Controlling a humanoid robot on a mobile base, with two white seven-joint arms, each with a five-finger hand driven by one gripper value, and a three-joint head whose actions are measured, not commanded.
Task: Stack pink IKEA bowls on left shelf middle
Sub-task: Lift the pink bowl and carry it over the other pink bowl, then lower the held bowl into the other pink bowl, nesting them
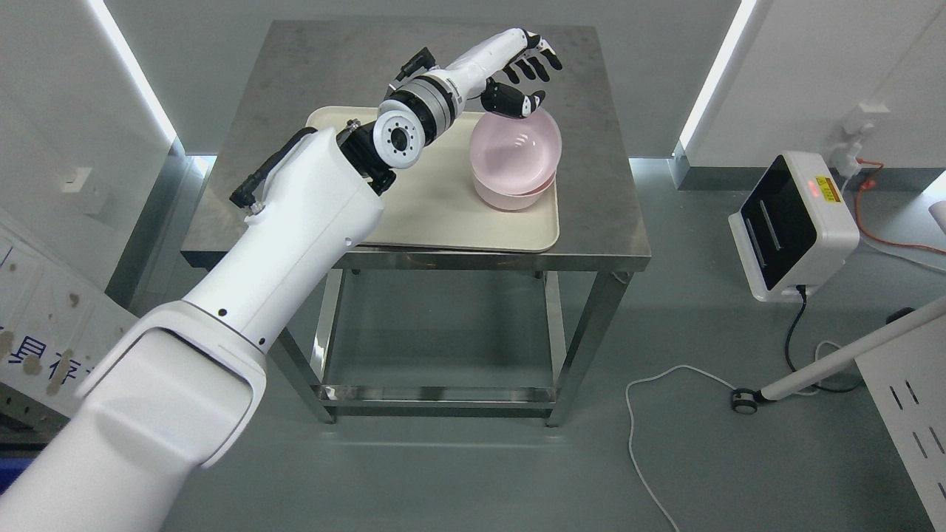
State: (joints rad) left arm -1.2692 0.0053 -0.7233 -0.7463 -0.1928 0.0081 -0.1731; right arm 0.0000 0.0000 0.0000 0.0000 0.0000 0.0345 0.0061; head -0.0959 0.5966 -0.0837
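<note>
The left arm reaches up from the lower left over a steel table. On the table lies a cream tray, and two pink bowls sit nested on its right side, the upper one tilted. Beyond them the left hand hovers at the upper bowl's far rim, fingers spread and loose, holding nothing, thumb just beside the rim.

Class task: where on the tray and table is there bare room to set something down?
The tray is bare left of the stacked bowls, up to the arm. The table is bare right of the tray and along its far edge. It is crowded at the bowls, under the left hand.
</note>
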